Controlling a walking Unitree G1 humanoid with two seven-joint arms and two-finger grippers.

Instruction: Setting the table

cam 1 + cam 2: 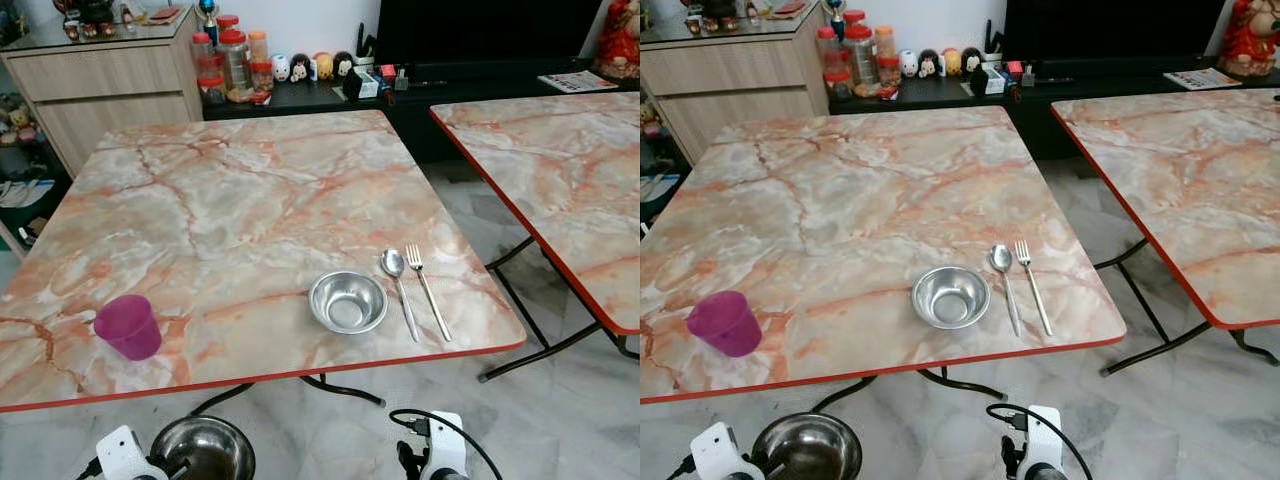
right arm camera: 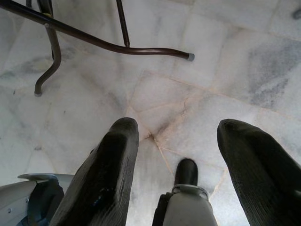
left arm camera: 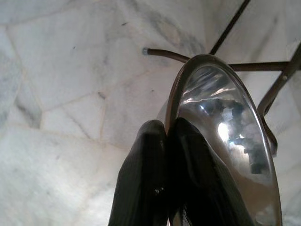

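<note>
A steel bowl (image 1: 347, 301) sits near the front right of the marble table (image 1: 230, 190), with a spoon (image 1: 397, 280) and a fork (image 1: 427, 290) lying just to its right. A purple cup (image 1: 129, 326) stands at the front left. Below the table's front edge my left gripper (image 3: 167, 136) is shut on the rim of a second steel bowl (image 1: 203, 450), also seen in the wrist view as the held bowl (image 3: 230, 141). My right gripper (image 2: 176, 136) hangs open over the floor with nothing between its fingers.
A second marble table (image 1: 560, 170) stands to the right across a gap of tiled floor (image 1: 560, 400). Dark metal table legs (image 2: 94, 40) run under the near table. A cabinet (image 1: 100, 90) and a low shelf with jars (image 1: 235, 60) line the back wall.
</note>
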